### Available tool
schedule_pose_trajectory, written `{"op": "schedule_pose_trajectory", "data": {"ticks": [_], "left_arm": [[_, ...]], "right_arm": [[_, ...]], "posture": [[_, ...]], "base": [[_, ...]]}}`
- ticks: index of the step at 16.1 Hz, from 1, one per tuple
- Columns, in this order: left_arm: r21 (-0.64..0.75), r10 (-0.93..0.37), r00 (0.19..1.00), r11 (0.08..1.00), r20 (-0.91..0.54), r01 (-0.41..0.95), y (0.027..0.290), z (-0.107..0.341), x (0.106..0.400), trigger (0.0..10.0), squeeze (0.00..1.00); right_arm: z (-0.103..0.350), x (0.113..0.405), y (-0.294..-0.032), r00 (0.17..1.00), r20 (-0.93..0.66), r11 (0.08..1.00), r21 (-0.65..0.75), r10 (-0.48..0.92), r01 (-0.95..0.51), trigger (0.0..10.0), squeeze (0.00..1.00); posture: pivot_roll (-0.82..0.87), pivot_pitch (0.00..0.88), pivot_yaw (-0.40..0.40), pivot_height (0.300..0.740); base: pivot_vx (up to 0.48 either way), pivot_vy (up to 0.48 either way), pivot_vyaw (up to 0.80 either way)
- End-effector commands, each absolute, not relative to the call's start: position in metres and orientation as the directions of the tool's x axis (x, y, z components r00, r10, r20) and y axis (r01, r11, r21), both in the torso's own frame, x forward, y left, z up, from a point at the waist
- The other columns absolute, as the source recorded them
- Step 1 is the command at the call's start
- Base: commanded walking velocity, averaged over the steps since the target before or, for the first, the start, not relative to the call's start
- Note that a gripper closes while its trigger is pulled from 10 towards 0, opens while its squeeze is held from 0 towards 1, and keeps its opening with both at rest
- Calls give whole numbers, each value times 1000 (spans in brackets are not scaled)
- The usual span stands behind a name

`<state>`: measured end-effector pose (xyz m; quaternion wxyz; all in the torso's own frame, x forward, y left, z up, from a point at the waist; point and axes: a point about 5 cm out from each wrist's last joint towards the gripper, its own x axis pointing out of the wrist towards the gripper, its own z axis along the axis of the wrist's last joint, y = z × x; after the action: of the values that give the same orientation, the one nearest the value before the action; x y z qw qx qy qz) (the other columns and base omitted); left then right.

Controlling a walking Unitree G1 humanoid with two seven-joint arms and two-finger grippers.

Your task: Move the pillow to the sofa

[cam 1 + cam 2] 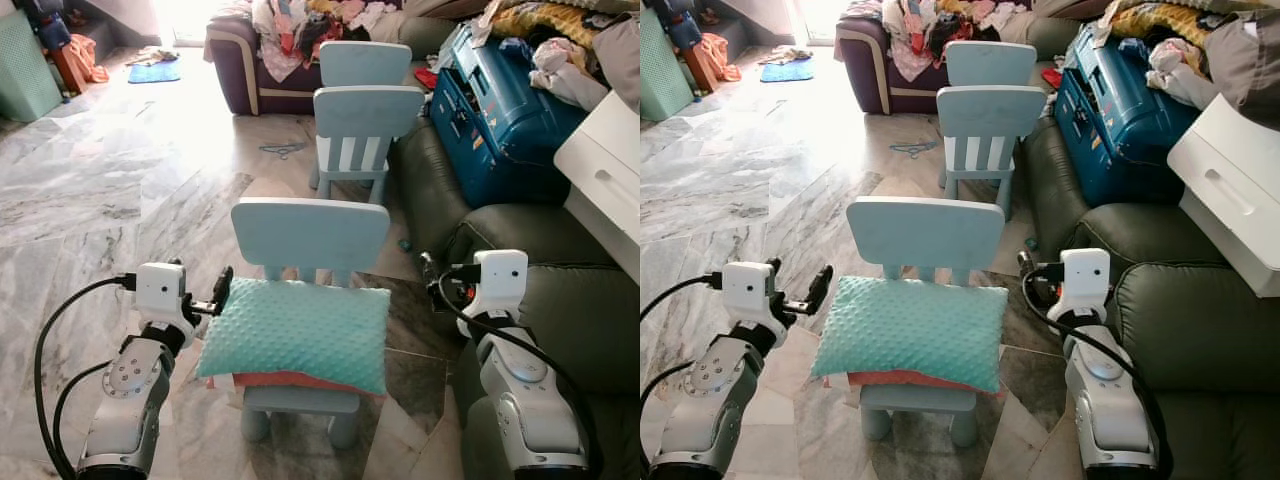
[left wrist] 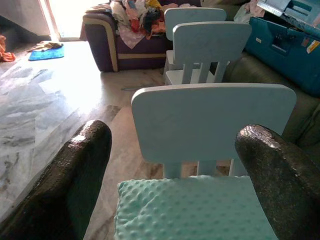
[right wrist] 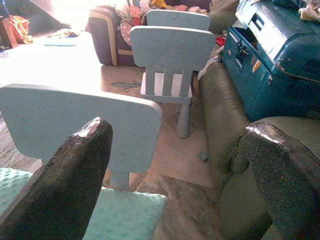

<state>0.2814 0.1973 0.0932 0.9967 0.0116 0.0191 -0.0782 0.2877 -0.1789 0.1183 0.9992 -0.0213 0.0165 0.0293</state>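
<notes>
- The pillow (image 1: 296,334), a teal dotted cushion, lies flat on the seat of the nearest small blue chair (image 1: 310,236), in front of the chair's backrest, with a salmon-coloured cushion (image 1: 290,380) underneath it.
- The pillow is not yet lifted, so I judge the task barely begun: the grasp, the lift and the carry are all left to do.
- My left gripper (image 1: 222,290) hovers just beside the chair's left edge, at the pillow's near-left corner. Its fingers (image 2: 75,175) are spread wide and hold nothing; in the left wrist view the pillow sits between them.
- My right gripper (image 1: 432,281) is on the chair's other side, near the pillow's right edge but apart from it. Its fingers (image 3: 70,175) are also wide open and empty.
- The sofa (image 1: 560,300), dark green, stands just to the right of the chair. Its near cushion looks bare, while a blue suitcase (image 1: 500,120) and a white drawer unit (image 1: 605,165) sit on it further back.
- Beyond the chair stand two more blue chairs (image 1: 365,110), and behind them a purple couch (image 1: 250,70) piled with clothes.
- What remains, as I judge it: close both grippers on the pillow's sides, raise it off the salmon-coloured cushion, swing right and set it on the sofa.
</notes>
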Motion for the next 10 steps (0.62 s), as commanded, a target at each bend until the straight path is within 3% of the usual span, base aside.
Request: {"op": "schedule_pose_trajectory", "data": {"ticks": [1,10], "left_arm": [[22,-157,987,987,-33,157,197,95,281,10000,0],[16,-160,986,987,-42,161,196,93,280,10000,0]], "right_arm": [[121,286,-176,997,-19,996,-47,69,-70,10000,0],[122,286,-174,996,-18,995,-50,82,-83,10000,0]], "posture": [[-79,74,-17,740],[-81,76,-18,740]], "base": [[255,0,0],[263,0,0]]}}
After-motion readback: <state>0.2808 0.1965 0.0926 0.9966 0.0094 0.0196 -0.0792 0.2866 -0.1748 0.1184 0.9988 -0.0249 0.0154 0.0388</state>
